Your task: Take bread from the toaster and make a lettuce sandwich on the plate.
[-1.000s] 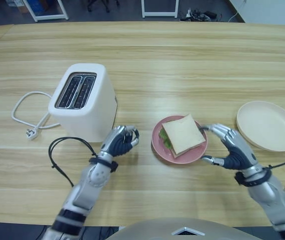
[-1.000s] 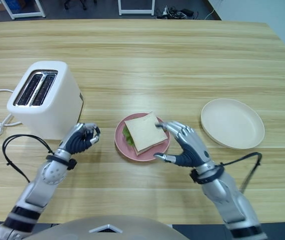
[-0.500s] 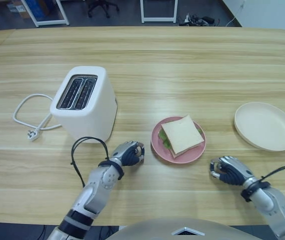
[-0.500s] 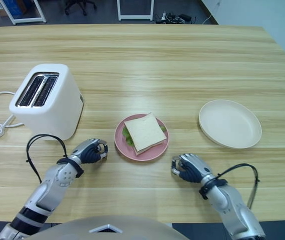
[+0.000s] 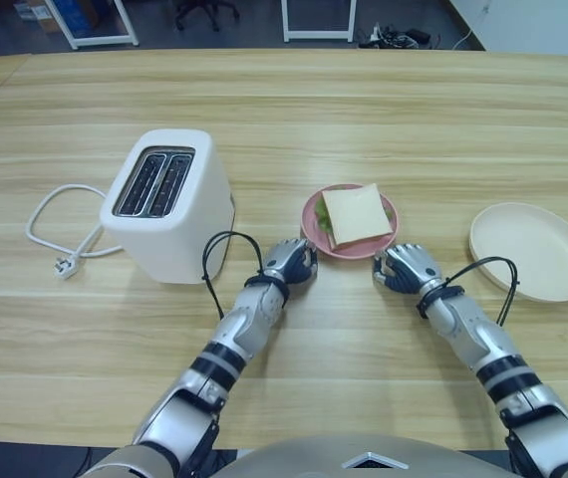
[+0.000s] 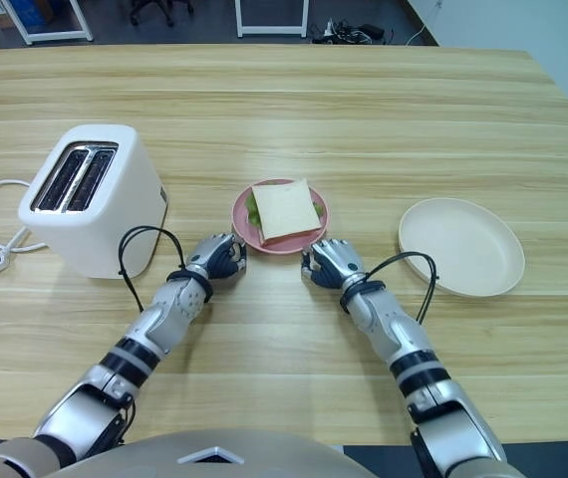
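The white toaster (image 5: 164,204) stands at the left with both slots empty. On the pink plate (image 5: 313,231) in the middle lies a sandwich (image 5: 355,211), white bread on top and green lettuce showing at its left edge. My left hand (image 5: 289,261) rests on the table at the plate's near-left rim, fingers curled and holding nothing. At the near-right rim sits my right hand (image 5: 408,267), also curled and empty. Whether either hand touches the rim is unclear.
An empty cream plate (image 5: 531,251) lies at the right. The toaster's white cord and plug (image 5: 55,227) trail off to its left. Black cables loop from both wrists onto the table. Open tabletop stretches behind the plates.
My right hand went from open beside the sandwich to curled. Both hands then moved forward, and the pink plate with the sandwich now lies farther from me. The toaster and cream plate stayed put.
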`<action>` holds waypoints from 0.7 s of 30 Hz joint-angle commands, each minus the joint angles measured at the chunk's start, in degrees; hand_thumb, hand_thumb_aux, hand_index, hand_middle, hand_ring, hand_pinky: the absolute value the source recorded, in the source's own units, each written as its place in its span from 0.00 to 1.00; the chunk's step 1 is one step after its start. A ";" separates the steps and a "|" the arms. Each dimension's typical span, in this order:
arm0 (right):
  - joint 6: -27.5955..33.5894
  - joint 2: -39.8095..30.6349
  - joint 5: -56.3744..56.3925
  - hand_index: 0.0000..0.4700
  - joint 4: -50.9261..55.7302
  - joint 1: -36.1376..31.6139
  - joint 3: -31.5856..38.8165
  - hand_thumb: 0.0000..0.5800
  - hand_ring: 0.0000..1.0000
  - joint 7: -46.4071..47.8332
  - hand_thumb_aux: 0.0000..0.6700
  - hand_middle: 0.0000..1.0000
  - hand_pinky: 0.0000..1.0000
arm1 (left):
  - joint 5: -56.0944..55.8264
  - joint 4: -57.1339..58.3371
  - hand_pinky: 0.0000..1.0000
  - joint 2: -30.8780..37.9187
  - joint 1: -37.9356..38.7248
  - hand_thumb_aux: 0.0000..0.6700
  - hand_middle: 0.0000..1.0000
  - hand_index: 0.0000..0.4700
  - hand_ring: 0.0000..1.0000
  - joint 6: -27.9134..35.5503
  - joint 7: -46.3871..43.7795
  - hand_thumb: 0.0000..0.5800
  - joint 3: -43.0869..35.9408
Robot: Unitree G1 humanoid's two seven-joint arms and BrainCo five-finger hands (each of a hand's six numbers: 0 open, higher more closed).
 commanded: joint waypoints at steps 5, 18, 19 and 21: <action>-8.81 -3.04 14.21 0.00 -8.12 8.11 -1.95 0.00 0.00 3.52 0.00 0.00 0.00 | -10.78 1.68 0.00 1.56 4.87 0.00 0.00 0.00 0.00 -7.09 -0.34 0.00 6.90; 0.46 8.09 52.92 0.00 -26.92 16.88 -19.65 0.00 0.00 6.53 0.00 0.00 0.00 | -44.04 -12.60 0.00 -8.19 8.69 0.00 0.00 0.00 0.00 -23.42 -0.58 0.00 25.63; 2.57 9.86 51.33 0.00 -25.11 15.59 -19.61 0.00 0.00 4.52 0.00 0.00 0.00 | -43.86 -11.34 0.00 -8.46 8.16 0.00 0.00 0.00 0.00 -23.96 -0.58 0.00 25.90; 3.57 12.85 49.72 0.00 -21.66 12.73 -20.06 0.00 0.00 1.96 0.00 0.00 0.00 | -43.50 -9.16 0.00 -8.91 6.93 0.00 0.00 0.00 0.00 -24.76 -0.31 0.00 26.38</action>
